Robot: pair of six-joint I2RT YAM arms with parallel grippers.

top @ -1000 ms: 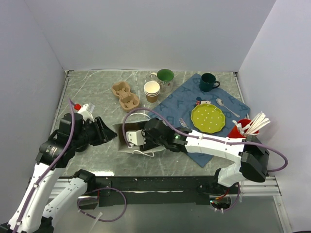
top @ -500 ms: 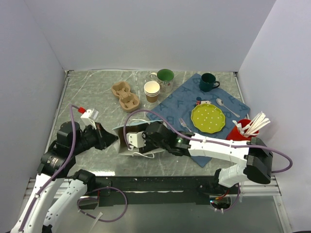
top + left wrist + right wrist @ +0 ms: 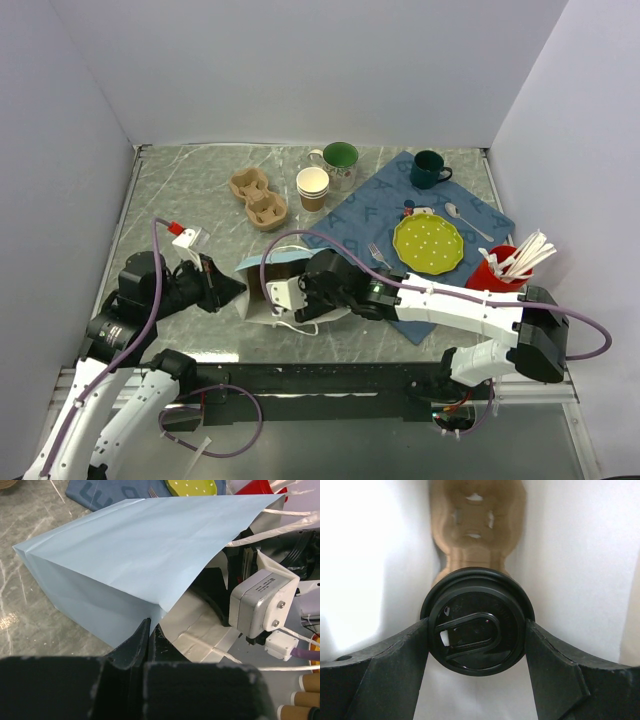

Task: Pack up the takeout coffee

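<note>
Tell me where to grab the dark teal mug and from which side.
Likely the rim wall of the dark teal mug, pinched from above: it stands upright with an open mouth and space around it. Its handle juts rightward, so take the opposite side.

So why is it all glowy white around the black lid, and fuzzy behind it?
Right wrist view: it looks inside the pale bag, light washes out the left wall, the lid is sharp, the brown tray behind is out of focus. Left wrist view: the near black left gripper blurs; the bag is crisp.
</note>
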